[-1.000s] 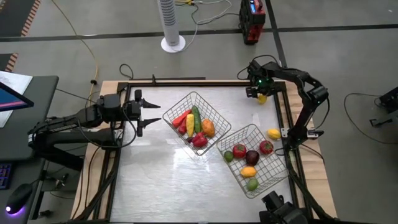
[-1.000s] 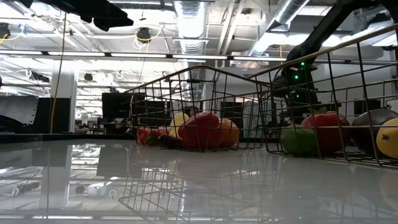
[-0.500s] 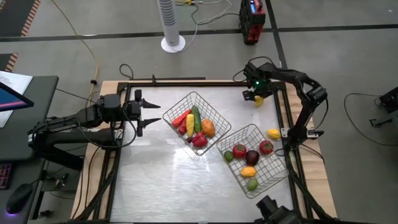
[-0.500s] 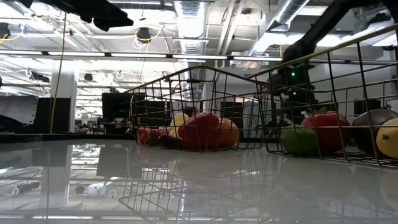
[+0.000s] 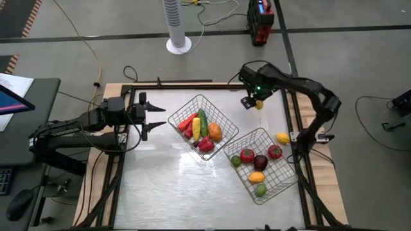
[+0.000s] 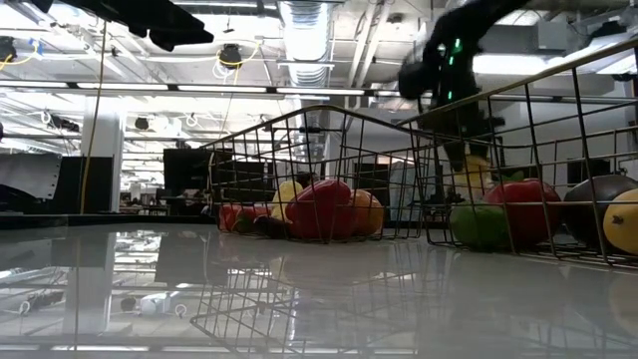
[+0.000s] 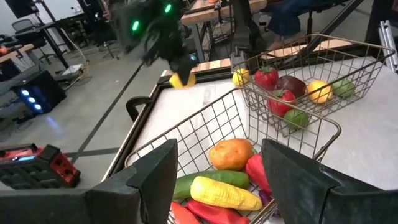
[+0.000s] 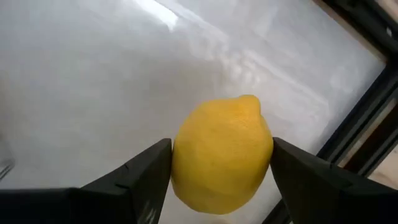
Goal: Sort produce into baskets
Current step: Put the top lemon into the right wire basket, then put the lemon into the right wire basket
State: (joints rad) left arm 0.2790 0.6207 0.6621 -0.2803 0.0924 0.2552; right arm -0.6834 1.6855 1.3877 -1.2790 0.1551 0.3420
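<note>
My right gripper (image 5: 255, 102), clenched on a yellow lemon (image 8: 222, 153), has swung inward from the table's (image 5: 167, 186) far right corner and now hangs above the far edge, beyond the fruit basket (image 5: 277, 180). Nearer my left side, my left gripper (image 5: 151, 116) stays parted and empty just beside the vegetable basket (image 5: 198, 101). A second lemon (image 5: 282, 138) lies outside the fruit basket's right wall. Only the right wrist view shows both fingers (image 8: 134, 182) pressing the lemon's sides; the low view shows the lemon through mesh.
</note>
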